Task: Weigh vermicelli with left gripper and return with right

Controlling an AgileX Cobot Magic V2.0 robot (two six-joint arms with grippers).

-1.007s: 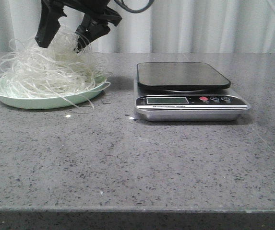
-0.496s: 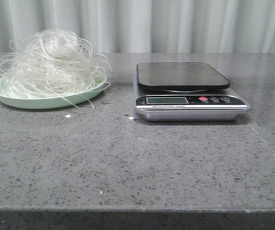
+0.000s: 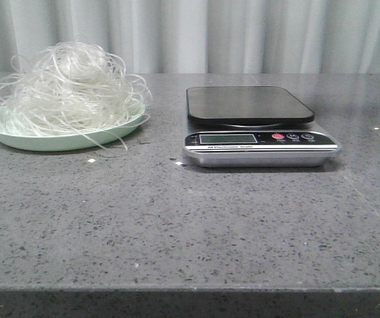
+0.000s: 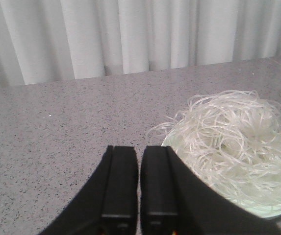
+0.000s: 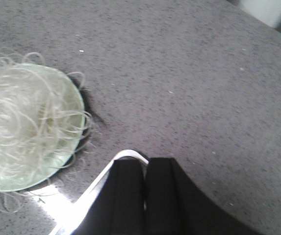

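Note:
The vermicelli (image 3: 70, 86) is a fluffy whitish tangle heaped on a pale green plate (image 3: 17, 138) at the back left of the table. It also shows in the left wrist view (image 4: 238, 142) and the right wrist view (image 5: 20, 117). The scale (image 3: 256, 126) stands to its right with a bare black platform. My left gripper (image 4: 139, 149) is shut and empty, above the table beside the plate. My right gripper (image 5: 145, 160) is shut and empty, above a corner of the scale (image 5: 89, 191). Neither gripper shows in the front view.
The grey speckled table (image 3: 190, 225) runs to a front edge near the camera. A pale curtain (image 3: 243, 33) hangs behind it. A small white crumb (image 3: 91, 160) lies in front of the plate.
Earlier a gripper stood open over the vermicelli in the front view; it has since left that view. The vermicelli stays on the plate. The view has shifted slightly.

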